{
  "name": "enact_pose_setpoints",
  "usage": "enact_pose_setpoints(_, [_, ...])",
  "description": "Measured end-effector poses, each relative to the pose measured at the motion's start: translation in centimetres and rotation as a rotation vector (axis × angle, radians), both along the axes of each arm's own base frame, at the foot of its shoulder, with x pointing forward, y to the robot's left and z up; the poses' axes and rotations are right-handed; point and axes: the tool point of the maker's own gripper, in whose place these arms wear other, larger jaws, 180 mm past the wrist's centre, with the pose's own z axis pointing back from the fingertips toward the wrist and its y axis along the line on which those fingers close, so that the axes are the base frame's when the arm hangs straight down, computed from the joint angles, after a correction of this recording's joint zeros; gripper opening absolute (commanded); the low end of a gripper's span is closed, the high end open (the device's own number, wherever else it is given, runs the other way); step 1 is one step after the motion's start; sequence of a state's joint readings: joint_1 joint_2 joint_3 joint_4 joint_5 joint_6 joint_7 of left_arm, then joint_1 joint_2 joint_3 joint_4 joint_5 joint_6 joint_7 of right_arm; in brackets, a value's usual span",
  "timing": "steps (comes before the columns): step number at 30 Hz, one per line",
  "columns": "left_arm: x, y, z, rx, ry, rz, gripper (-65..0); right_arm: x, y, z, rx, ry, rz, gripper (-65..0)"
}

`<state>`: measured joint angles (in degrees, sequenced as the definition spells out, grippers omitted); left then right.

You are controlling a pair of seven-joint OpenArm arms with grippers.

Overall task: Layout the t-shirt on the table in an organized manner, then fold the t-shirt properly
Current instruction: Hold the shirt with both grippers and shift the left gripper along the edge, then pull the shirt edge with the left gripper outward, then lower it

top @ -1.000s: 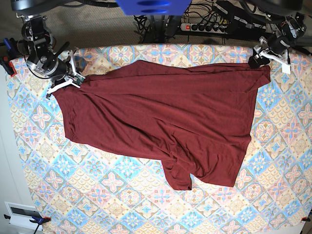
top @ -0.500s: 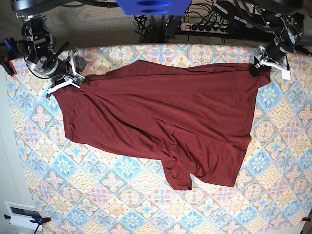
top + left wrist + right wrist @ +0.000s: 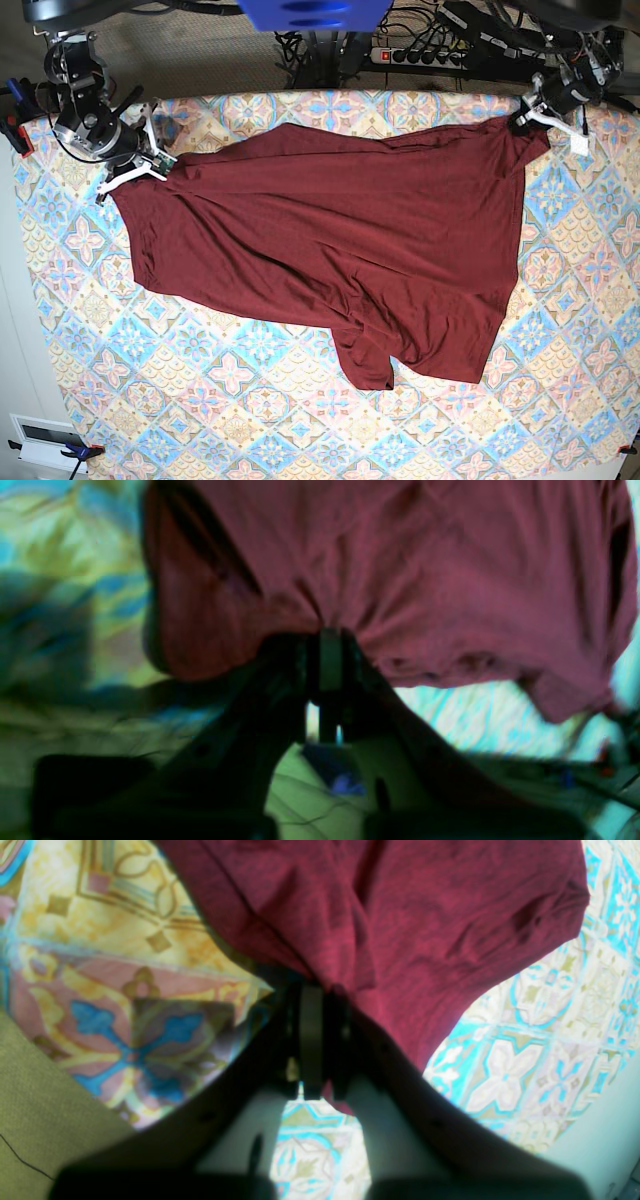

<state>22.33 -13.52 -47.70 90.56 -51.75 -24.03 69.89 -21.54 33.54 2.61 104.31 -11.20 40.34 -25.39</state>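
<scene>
Maroon knit t-shirt (image 3: 340,250) lies spread across the upper half of the tabletop (image 3: 250,420), long axis running 9-to-3 in the base view, slightly tilted. One crumpled sleeve hangs down toward 6 o'clock near the middle of the lower edge; the straight edge on the 3 o'clock side runs down toward 5.

Changes vs. the earlier base frames, left to right:
- 10 o'clock corner: no visible change. Right pincer (image 3: 152,160) is in the same spot, clamped on the shirt corner. In the right wrist view the right pincer (image 3: 311,990) has its jaws together with fabric bunched between them, and the cloth (image 3: 400,915) fans out away from the tips.
- Middle: body of the shirt and the sleeve fold look unchanged.
- 2 o'clock corner: a second ago the left pincer stood wide, just beside the cloth corner. Now the left pincer (image 3: 524,118) is closed on that corner, pinching the cloth where it lay.

The left wrist view is blurred, but the left pincer (image 3: 327,640) shows narrow jaws with the shirt (image 3: 400,570) gathered at the tips, puckers radiating from the grip. Patterned tabletop (image 3: 75,555) visible beside it.
</scene>
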Motion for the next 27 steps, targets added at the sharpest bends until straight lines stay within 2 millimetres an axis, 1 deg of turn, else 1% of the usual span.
enact_pose_setpoints(3, [0.7,2.2,1.6,0.045,-0.035,0.004,-65.0,0.1,0.6,0.7,-0.005,-0.017,0.022,-65.0])
enact_pose_setpoints(6, [1.1,4.0,3.0,0.069,-0.073,0.029,-65.0,0.3,3.3,1.7,0.030,-0.047,0.090,-65.0])
enact_pose_setpoints(7, [0.8,4.9,3.4,0.084,-0.076,0.047,-65.0,0.2,4.3,1.9,0.065,-0.051,0.107,-65.0])
enact_pose_setpoints(8, [0.3,5.8,3.8,0.102,-0.072,0.062,-65.0,0.1,4.6,2.0,0.076,-0.053,0.115,-65.0])
enact_pose_setpoints(10, [0.0,7.6,4.7,0.143,-0.071,0.084,-65.0,-0.2,4.2,1.5,0.050,-0.037,0.109,-65.0])
enact_pose_setpoints(11, [0.2,7.9,5.0,0.150,-0.078,0.084,-65.0,-0.4,4.2,1.5,0.052,-0.032,0.108,-65.0])
enact_pose_setpoints(14, [1.7,7.4,5.4,0.137,-0.119,0.081,-65.0,-1.3,4.1,1.0,0.052,-0.009,0.107,-65.0])
enact_pose_setpoints(16, [2.7,7.3,5.9,0.128,-0.149,0.083,-65.0,-1.5,4.1,0.9,0.048,-0.002,0.108,-65.0])
enact_pose_setpoints(18, [3.2,7.3,6.1,0.128,-0.163,0.084,-65.0,-1.0,4.1,1.2,0.053,-0.018,0.110,-65.0])
enact_pose_setpoints(22, [5.0,6.4,6.4,0.097,-0.214,0.098,-65.0,-0.2,3.2,1.8,0.045,-0.044,0.082,-65.0])
enact_pose_setpoints(24, [6.4,6.3,7.2,0.093,-0.249,0.095,-65.0,0.2,2.8,2.0,0.035,-0.051,0.072,-65.0])
enact_pose_setpoints(27, [8.5,6.4,8.7,0.093,-0.318,0.107,-65.0,0.4,2.7,2.0,0.032,-0.052,0.074,-65.0])
